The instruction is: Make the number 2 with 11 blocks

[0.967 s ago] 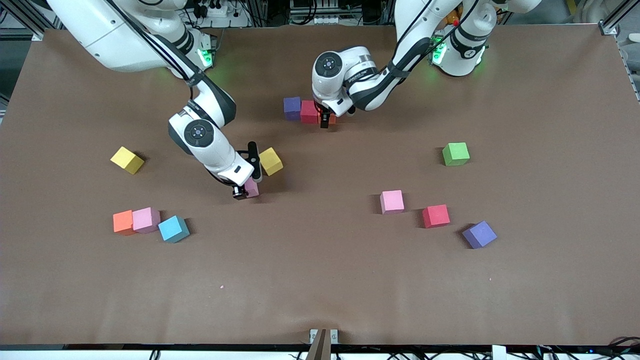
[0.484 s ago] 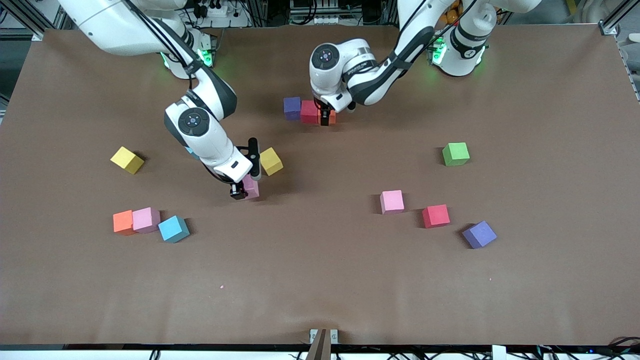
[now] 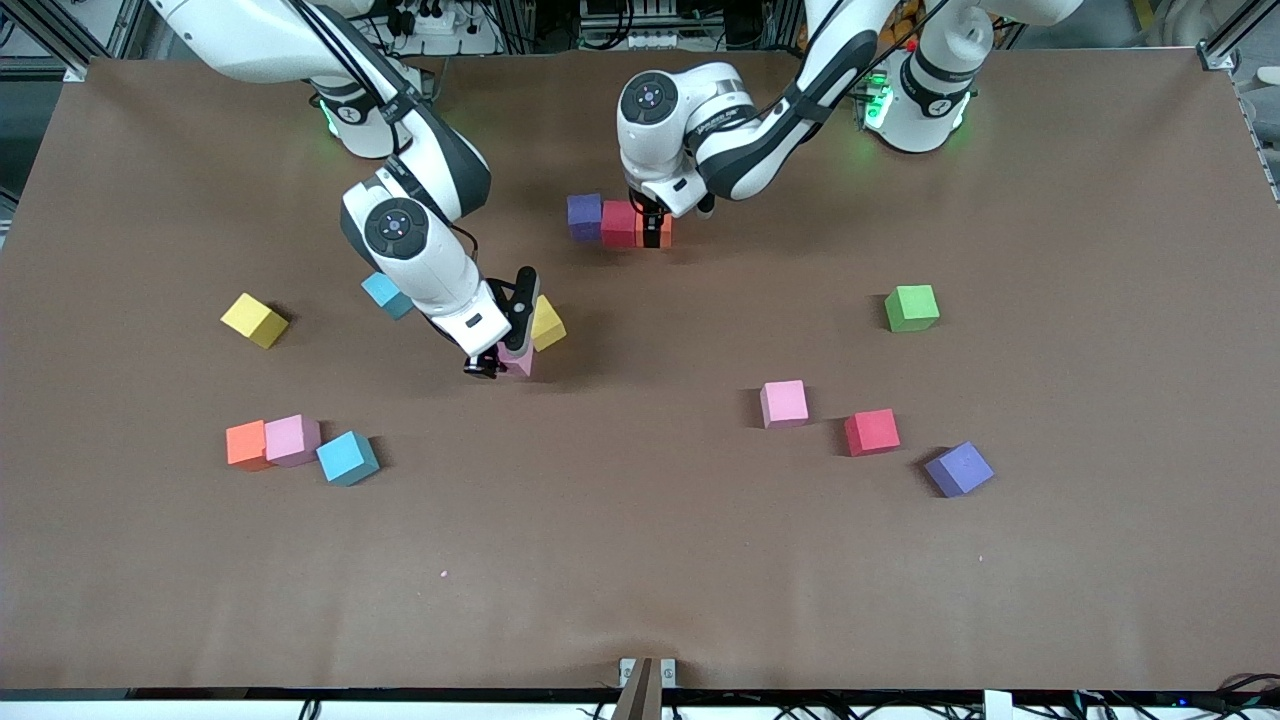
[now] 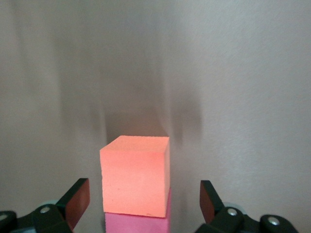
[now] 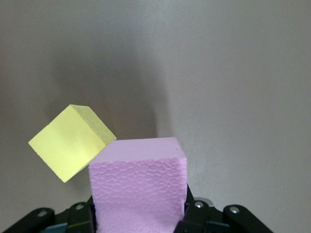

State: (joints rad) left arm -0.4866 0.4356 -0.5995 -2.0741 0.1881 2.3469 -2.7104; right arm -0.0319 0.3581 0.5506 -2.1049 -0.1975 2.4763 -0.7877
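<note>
A short row of blocks lies near the robots' bases: purple (image 3: 584, 216), red (image 3: 618, 223) and orange (image 3: 660, 232). My left gripper (image 3: 651, 236) hangs open right over the orange block (image 4: 136, 174), one finger (image 4: 77, 200) on each side and not touching it. Nearer the front camera, my right gripper (image 3: 497, 365) is shut on a pink block (image 3: 518, 362), low over the table beside a yellow block (image 3: 546, 323). In the right wrist view the pink block (image 5: 138, 187) fills the jaws and the yellow block (image 5: 68, 145) lies just past it.
Loose blocks lie about. Toward the right arm's end: yellow (image 3: 254, 320), blue (image 3: 385, 295), orange (image 3: 245, 443), pink (image 3: 292, 439), blue (image 3: 348, 457). Toward the left arm's end: green (image 3: 911, 307), pink (image 3: 784, 403), red (image 3: 871, 432), purple (image 3: 959, 469).
My right gripper has carried the pink block toward the yellow block and the bases, uncovering a blue block under the arm. My left gripper has drawn slightly up from the orange block, still open.
</note>
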